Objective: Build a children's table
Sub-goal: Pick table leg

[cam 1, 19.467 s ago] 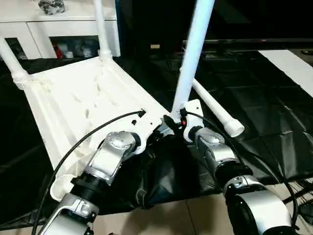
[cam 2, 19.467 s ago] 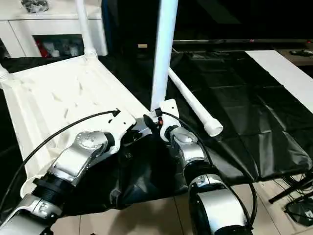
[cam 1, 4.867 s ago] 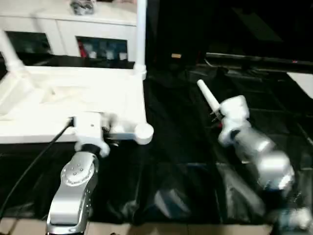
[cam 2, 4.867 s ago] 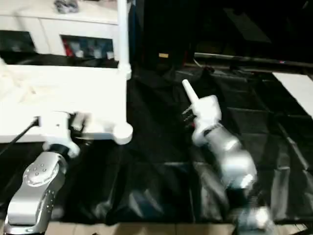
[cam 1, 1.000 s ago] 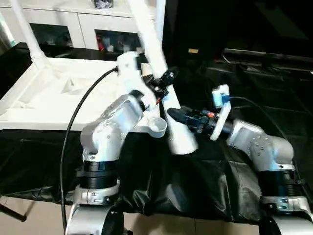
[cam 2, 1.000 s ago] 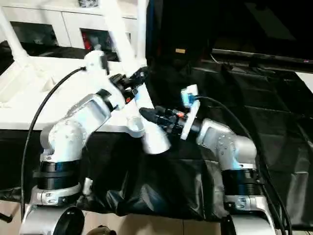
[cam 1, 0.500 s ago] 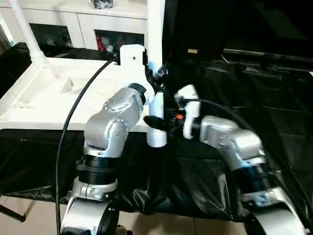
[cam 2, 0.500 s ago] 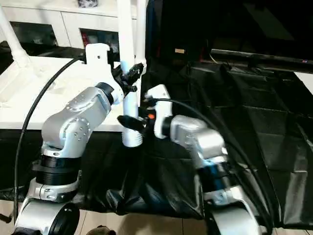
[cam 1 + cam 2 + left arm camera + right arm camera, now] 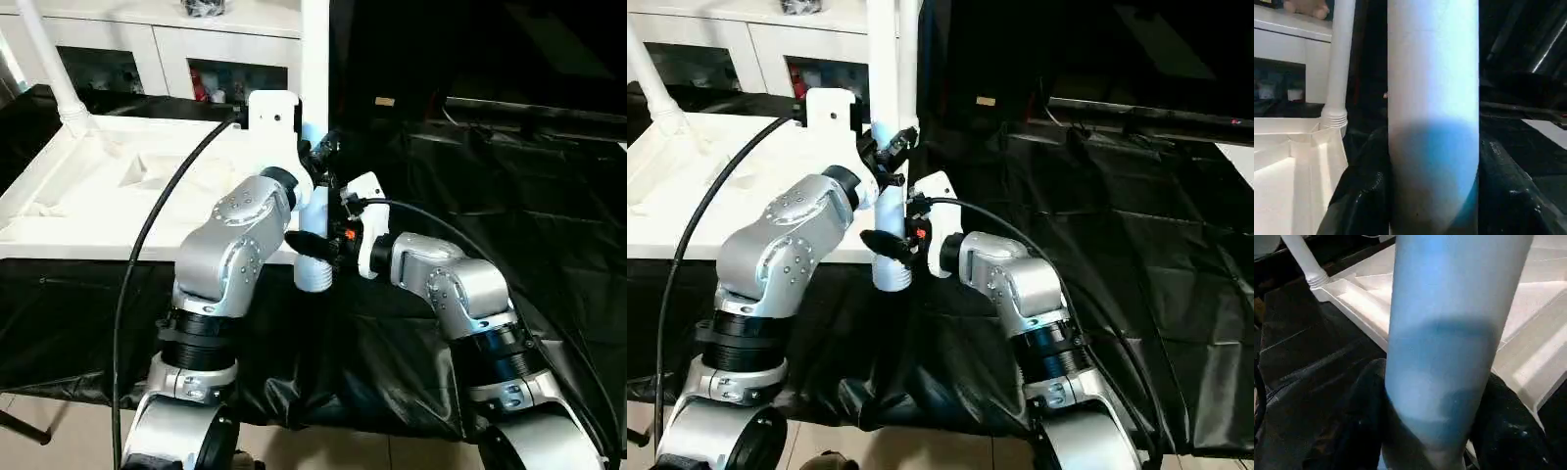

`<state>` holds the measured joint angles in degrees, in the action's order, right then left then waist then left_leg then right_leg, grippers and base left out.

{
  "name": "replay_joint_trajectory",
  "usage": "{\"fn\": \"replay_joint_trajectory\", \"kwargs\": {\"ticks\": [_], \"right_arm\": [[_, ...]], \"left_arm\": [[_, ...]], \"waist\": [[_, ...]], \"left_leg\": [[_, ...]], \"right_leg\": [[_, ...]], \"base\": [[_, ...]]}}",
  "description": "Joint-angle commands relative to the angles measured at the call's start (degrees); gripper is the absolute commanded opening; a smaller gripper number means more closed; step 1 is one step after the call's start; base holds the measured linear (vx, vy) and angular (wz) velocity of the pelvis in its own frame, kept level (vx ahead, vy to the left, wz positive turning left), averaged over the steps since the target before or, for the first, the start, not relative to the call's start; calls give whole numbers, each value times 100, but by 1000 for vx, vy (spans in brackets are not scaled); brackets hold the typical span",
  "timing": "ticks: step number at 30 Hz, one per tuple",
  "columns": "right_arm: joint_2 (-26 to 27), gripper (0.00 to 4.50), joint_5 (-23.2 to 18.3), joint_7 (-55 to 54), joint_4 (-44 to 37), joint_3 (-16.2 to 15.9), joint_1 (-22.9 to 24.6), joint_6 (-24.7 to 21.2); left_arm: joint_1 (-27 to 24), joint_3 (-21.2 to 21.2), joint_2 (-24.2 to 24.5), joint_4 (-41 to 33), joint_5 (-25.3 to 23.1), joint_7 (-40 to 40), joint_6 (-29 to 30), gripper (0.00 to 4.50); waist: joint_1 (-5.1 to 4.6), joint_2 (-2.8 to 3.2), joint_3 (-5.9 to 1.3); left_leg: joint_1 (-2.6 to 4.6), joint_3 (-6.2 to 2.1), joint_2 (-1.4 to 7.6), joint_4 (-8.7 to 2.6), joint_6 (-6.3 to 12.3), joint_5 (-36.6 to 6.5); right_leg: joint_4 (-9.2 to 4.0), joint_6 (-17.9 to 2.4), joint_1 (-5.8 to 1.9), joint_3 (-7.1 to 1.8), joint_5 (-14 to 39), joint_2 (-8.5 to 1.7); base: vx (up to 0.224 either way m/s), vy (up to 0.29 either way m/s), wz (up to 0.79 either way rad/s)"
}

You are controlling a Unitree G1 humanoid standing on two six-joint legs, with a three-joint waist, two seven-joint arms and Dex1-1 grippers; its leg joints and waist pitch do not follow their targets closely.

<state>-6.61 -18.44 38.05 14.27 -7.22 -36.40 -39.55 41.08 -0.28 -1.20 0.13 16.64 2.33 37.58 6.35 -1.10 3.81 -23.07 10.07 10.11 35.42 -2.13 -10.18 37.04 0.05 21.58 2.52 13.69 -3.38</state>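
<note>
Swung upright since a second ago: white leg (image 9: pixel 315 147), pinched by left claw (image 9: pixel 323 166) and right claw (image 9: pixel 328 240), over tabletop (image 9: pixel 127 196) corner on black surface (image 9: pixel 509 186). Wrist views: leg close. Best kept vertical, lowered squarely into socket.

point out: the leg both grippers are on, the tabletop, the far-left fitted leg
held leg (image 9: pixel 314 117), left eye view, upper shaft above the grippers
tabletop (image 9: pixel 118 211), left eye view, ribbed underside facing up
far-left fitted leg (image 9: pixel 54 73), left eye view, shaft just above its corner socket
</note>
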Motion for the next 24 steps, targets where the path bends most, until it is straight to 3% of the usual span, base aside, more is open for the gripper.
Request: {"fn": "replay_joint_trajectory", "kwargs": {"ticks": [1,4,5,7,9,13,17,19,23,24], "right_arm": [[-168,193,-114,348,-101,70,71,251],[-321,190,-449,972,-270,227,222,471],[-460,190,-774,1452,-485,323,342,379],[-514,189,-865,1603,-545,341,375,340],[-719,188,-1185,2170,-752,429,520,274],[-971,188,-1481,2765,-805,486,616,266],[-1170,188,-1618,3142,-756,448,626,138],[-1404,188,-1596,3492,-725,266,639,44],[-1505,188,-1576,3633,-713,195,648,21],[-1549,188,-1602,3705,-708,172,640,-7]], "left_arm": [[16,6,-11,-179,243,299,48,253],[-23,143,-62,-210,508,488,83,262],[-68,174,-18,-230,662,704,143,274],[-83,183,-9,-232,705,778,145,287],[-172,530,-115,-263,1313,1063,379,305],[-347,626,41,-381,2075,2013,625,340],[-456,836,163,-438,2969,2797,1098,347],[-502,728,412,-477,3323,3481,1428,347],[-558,545,629,-626,3511,3903,1595,347],[-560,515,696,-673,3619,4053,1634,329]], "waist": [[-16,21,-438],[12,7,-437],[15,-4,-441],[26,1,-440],[21,-20,-435],[7,-13,-426],[-6,17,-427],[11,20,-426],[9,34,-422],[13,30,-421]], "left_leg": [[176,-130,326,-430,-145,-391],[171,-122,330,-427,-113,-487],[173,-119,330,-416,-47,-468],[157,-127,333,-412,48,-385],[155,-115,323,-399,115,-416],[152,-111,311,-399,166,-517],[175,-117,326,-406,155,-546],[185,-111,306,-406,132,-552],[191,-113,325,-425,80,-615],[187,-120,331,-430,61,-651]], "right_leg": [[-388,-1192,-241,-271,-536,-503],[-392,-1241,-259,-270,-553,-513],[-385,-1263,-266,-273,-659,-508],[-369,-1317,-270,-263,-773,-507],[-386,-1420,-281,-263,-679,-521],[-405,-1468,-266,-253,-343,-502],[-408,-1510,-243,-248,-251,-490],[-415,-1508,-238,-246,-182,-472],[-415,-1492,-229,-251,-112,-480],[-416,-1494,-241,-250,-72,-494]], "base": [[0,0,0],[0,0,0],[0,0,0],[0,0,0],[0,0,0],[0,0,0],[0,0,0],[0,0,0],[0,0,0],[0,0,0]]}}
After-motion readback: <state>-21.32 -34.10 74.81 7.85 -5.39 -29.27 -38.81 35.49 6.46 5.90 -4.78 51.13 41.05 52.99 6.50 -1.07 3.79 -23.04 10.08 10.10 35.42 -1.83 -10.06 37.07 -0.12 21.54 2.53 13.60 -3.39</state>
